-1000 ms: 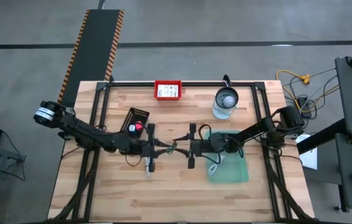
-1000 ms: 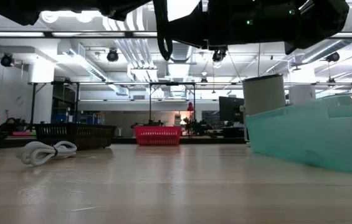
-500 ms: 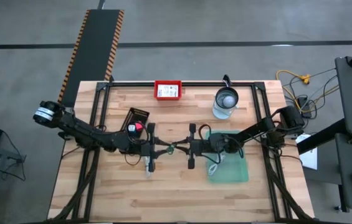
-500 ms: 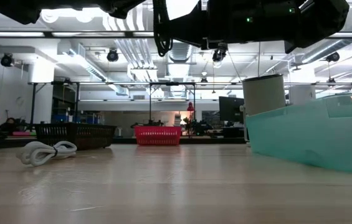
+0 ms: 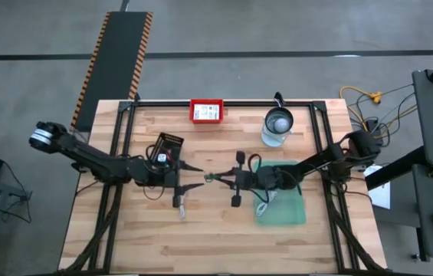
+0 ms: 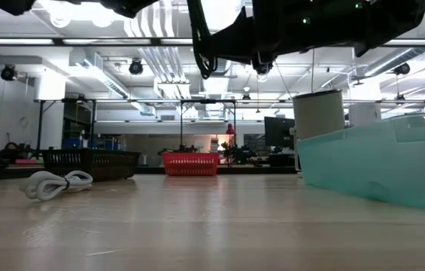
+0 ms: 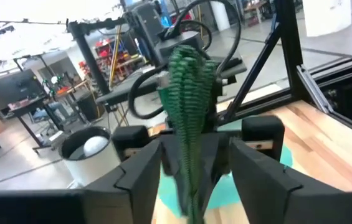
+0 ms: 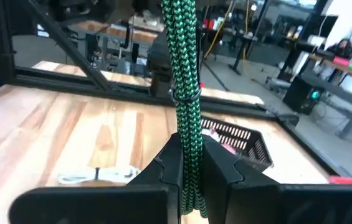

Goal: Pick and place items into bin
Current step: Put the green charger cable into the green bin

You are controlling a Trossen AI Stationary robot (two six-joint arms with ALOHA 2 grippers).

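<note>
Step in hand: a handover of the green tie (image 8: 185,118) between arms was judged to be in progress, above the table (image 5: 201,238) near frame centre of the high view.
Right tool (image 5: 220,178): fingers were seen pressed together on the green tie, which stood upright between them.
Left tool (image 5: 195,177): fingers were seen spread apart, the tie hanging in the gap with no contact visible; nothing was held.
Bin (image 5: 285,211): the teal bin was located right of centre, under the right arm.
Other items: white coiled cable (image 6: 54,183) lay on the table, lower left of the low view; pink ball (image 5: 162,159) sat by the left arm.
Risk: the long tie could snag on the spread left fingers during withdrawal and be pulled from the grip.
Risk: slack could drape over the bin wall instead of landing inside.
</note>
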